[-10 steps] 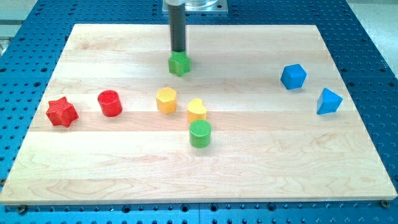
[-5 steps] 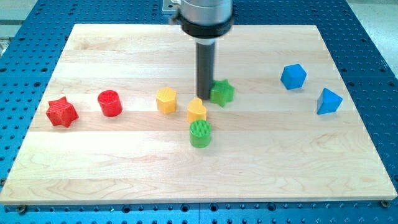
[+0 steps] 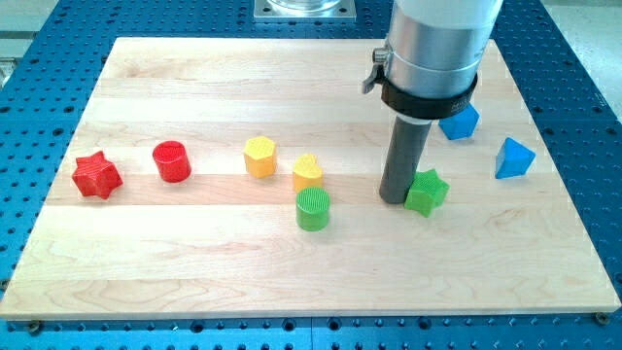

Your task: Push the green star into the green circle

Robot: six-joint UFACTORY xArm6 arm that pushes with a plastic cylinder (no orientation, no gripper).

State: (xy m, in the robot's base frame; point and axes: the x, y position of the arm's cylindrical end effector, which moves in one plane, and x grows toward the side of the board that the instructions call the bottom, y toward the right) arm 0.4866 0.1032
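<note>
My tip [image 3: 395, 199] is pressing against the wooden board [image 3: 175, 253], carrying nothing, since it is only a bare rod end with no jaws to close. It is touching the green star [image 3: 426, 191], which is sitting just at my tip's 3 o'clock. The green circle [image 3: 313, 209] is lying well apart from the star, at about the star's 9 o'clock, with my tip standing between the two. A yellow heart [image 3: 308, 172] is sitting just at the green circle's 12 o'clock, nearly touching it, and a yellow hexagon [image 3: 259, 156] is resting near the heart's 10 o'clock. A red circle [image 3: 171, 160] and a red star [image 3: 96, 175] are lying towards the view's left. A blue cube [image 3: 462, 121], partly hidden behind my arm's body, is sitting at the green star's 1 o'clock, and a blue triangle [image 3: 512, 157] is resting at the star's 2 o'clock.
</note>
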